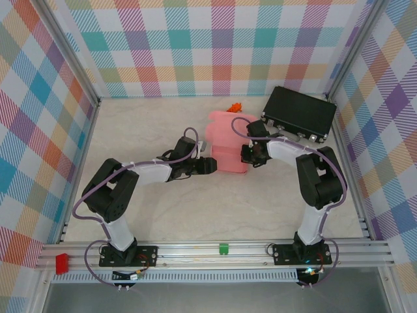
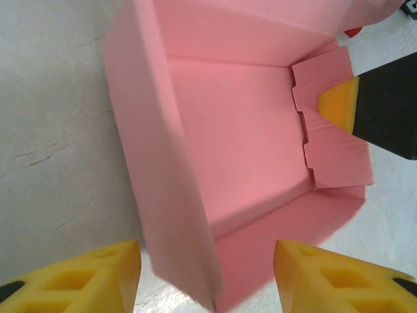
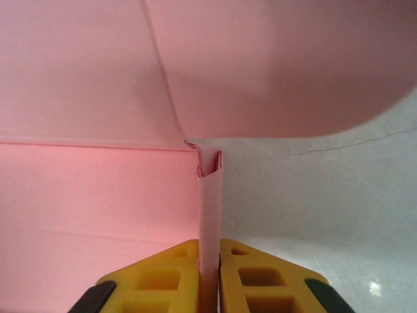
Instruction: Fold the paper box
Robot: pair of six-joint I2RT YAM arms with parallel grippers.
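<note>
Pinching the right wall of the paper box with our right gripper, we hold it on the table; our left gripper stands open, the left wall's near end between its fingers, the box's long axis running away from us.

pink paper box, black case, plaid walls

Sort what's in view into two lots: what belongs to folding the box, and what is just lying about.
For the job:
- paper box, partly folded
- left gripper, open astride one wall
- right gripper, shut on a flap

Lying about:
- black case, far right of the table
- small orange-red object, behind the paper box
</note>
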